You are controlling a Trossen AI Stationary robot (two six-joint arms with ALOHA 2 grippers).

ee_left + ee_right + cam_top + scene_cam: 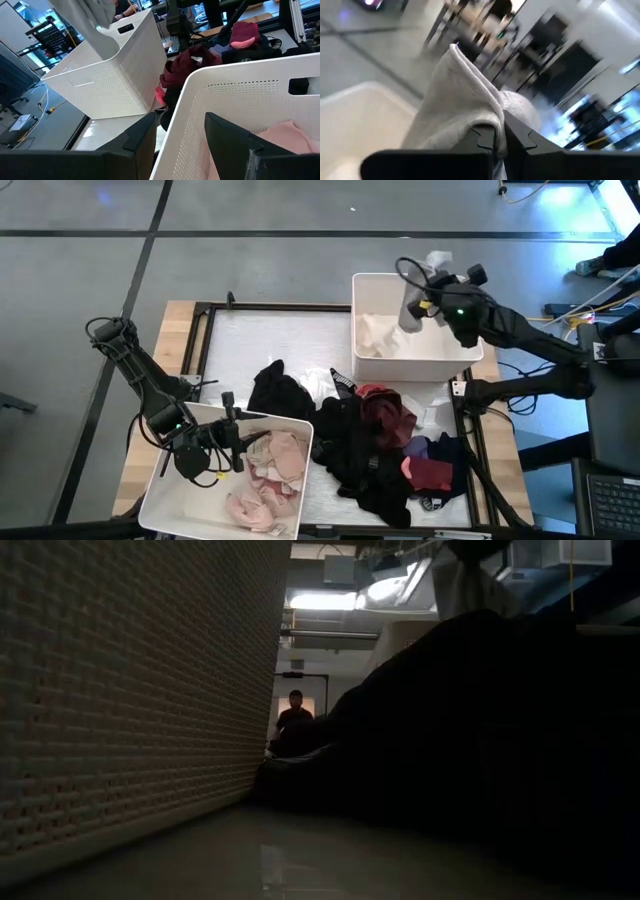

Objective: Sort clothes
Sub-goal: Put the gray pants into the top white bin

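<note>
A heap of clothes (pixel 370 440), mostly black and maroon, lies on the table's middle and right. Pink garments (pixel 275 470) lie in the near left bin (pixel 160 490). A white cloth (pixel 378 335) lies in the far right bin (pixel 440 360). My right gripper (pixel 420 305) is above that bin, shut on a light grey garment (pixel 465 95), which also shows in the left wrist view (pixel 85 20). My left gripper (pixel 182 145) stands open at the near left bin, one finger on either side of its wall (pixel 190 105). My right gripper pinches the grey garment between its two fingers (pixel 485 140), at a fold with a stitched hem (pixel 487 95) running beside them. The garment is lifted clear and hangs slack over the far right bin. Whether my left gripper touches the bin's wall, I cannot tell.
A black metal frame (pixel 200 330) edges the table. In the low view the near bin's perforated wall (pixel 100 690) fills the left and the dark clothes heap (pixel 480 740) the right. A person (pixel 295 712) stands far off in the room behind.
</note>
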